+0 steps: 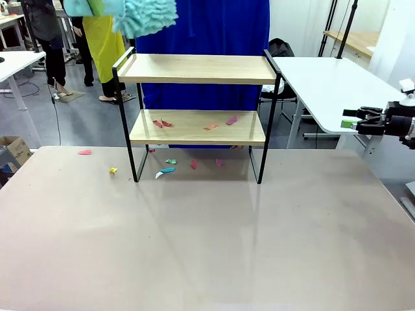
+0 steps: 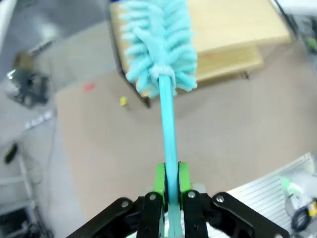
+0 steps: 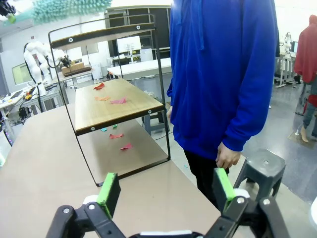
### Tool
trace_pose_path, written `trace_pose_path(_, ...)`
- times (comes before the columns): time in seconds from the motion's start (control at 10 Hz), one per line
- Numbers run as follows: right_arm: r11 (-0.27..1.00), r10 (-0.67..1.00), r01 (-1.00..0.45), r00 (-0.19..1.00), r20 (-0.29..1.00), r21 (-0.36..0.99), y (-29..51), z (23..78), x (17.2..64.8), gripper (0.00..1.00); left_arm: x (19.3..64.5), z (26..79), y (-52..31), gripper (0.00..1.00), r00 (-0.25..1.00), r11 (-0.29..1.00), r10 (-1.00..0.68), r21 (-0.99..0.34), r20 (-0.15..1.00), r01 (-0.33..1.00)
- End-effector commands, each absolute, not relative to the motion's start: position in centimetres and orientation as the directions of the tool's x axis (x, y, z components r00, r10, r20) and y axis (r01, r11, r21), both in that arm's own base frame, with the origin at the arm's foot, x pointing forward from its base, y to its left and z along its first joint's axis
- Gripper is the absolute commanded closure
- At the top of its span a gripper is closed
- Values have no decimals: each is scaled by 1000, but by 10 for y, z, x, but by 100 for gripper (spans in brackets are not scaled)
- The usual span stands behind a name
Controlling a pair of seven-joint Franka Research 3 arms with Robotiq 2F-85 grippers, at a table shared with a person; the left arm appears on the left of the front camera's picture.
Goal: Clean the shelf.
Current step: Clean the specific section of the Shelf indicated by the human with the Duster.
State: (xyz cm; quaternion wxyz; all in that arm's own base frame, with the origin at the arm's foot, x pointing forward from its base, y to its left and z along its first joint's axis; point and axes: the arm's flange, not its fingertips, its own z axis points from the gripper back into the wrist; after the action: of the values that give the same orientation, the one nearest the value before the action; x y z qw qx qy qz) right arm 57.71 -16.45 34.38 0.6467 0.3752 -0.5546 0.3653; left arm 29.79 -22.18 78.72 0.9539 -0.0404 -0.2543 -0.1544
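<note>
Beige table (image 1: 207,246) takes up the whole foreground. Person in a blue hoodie (image 3: 223,74) stands at the far side, just behind the shelf, one hand (image 3: 228,158) hanging down. The shelf (image 1: 198,68) stands upright near the far edge of the table, about mid-width: two light wood boards in a black frame with raised side rails. Grey stool (image 3: 262,168) sits on the floor beside the person.

Teal duster (image 2: 158,44): its fluffy head hovers over the left end of the shelf's top board. Can't tell if it touches. Its thin handle runs straight back to the left gripper (image 2: 172,178), whose green pads are clamped tight on the handle. The shelf lies beyond the duster head, well apart from these jaws.

Right gripper (image 3: 166,191) hangs off past the table's right edge. Its jaws are spread wide with nothing between them, and the shelf is ahead of them and well apart.

Paper scraps: red (image 1: 162,123), orange (image 1: 211,126) and pink (image 1: 231,120) lie on the lower board. A teal scrap (image 1: 166,171) is on the table under the shelf and a yellow scrap (image 1: 113,170) lies left of the frame.
</note>
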Motion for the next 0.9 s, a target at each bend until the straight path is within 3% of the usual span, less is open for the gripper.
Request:
trace_pose_path(0.0, 449, 61, -891, 104, 993, 66, -162, 346, 576, 0, 281, 767, -184, 87, 729, 804, -519, -36, 446, 594)
trace_pose_path(0.4, 449, 61, -891, 104, 993, 66, -162, 346, 576, 0, 260, 761, -140, 87, 552, 587, -783, 47, 286, 808)
trace_pose_path(0.8, 449, 61, -891, 104, 993, 66, -162, 346, 576, 0, 279, 714, -130, 87, 539, 549, -826, -16, -166, 836)
